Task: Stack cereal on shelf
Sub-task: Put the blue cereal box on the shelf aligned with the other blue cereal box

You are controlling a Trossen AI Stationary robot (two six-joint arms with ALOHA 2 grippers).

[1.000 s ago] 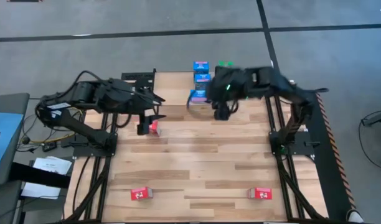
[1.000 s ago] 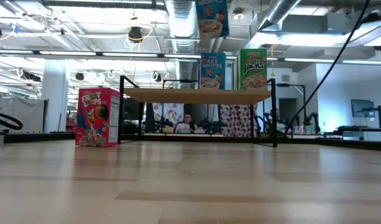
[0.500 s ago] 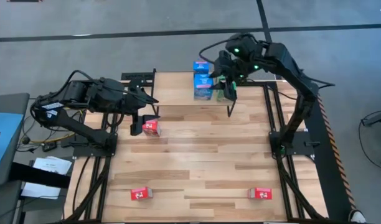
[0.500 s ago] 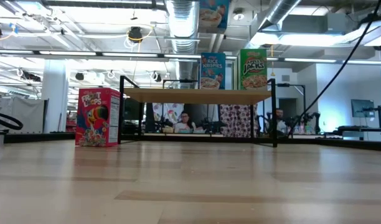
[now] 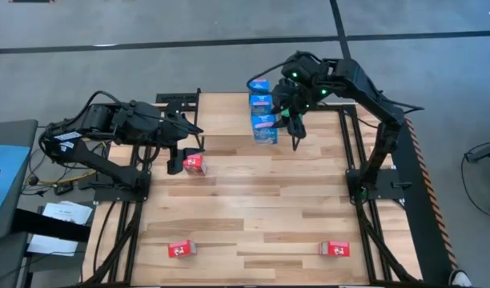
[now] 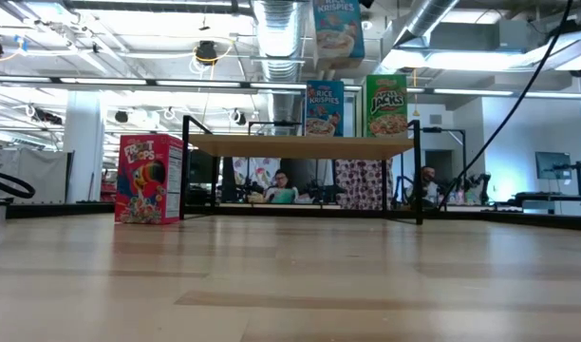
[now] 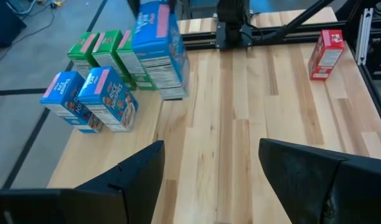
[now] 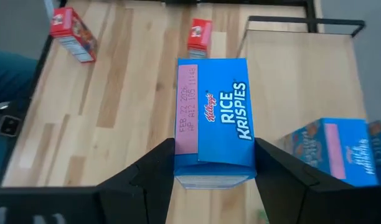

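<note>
My right gripper (image 5: 281, 112) is shut on a blue Rice Krispies box (image 8: 215, 118), held high above the shelf's light wood top (image 6: 300, 145); it also shows in the low view (image 6: 338, 24). Two blue boxes (image 5: 259, 92) and green boxes (image 7: 106, 53) stand upright on the shelf. A red Froot Loops box (image 5: 194, 164) stands on its bottom end on the table left of the shelf. My left gripper (image 5: 176, 162) is open and empty just left of it. My right gripper pinches the blue box between its two fingers (image 8: 154, 171), one on each of two opposite sides (image 8: 178, 155), near one end. The box is lifted clear of the shelf and the table. In the low view it hangs upright.
Two red boxes stand upright near the table's front edge, one left (image 5: 181, 250) and one right (image 5: 335, 249). The shelf's black legs (image 6: 419, 171) stand at the table's far end. People sit in the room beyond the table (image 6: 283, 187).
My right gripper has moved the blue box a little, still holding it high. My left gripper has barely moved and is still beside the red box, which stays standing.
</note>
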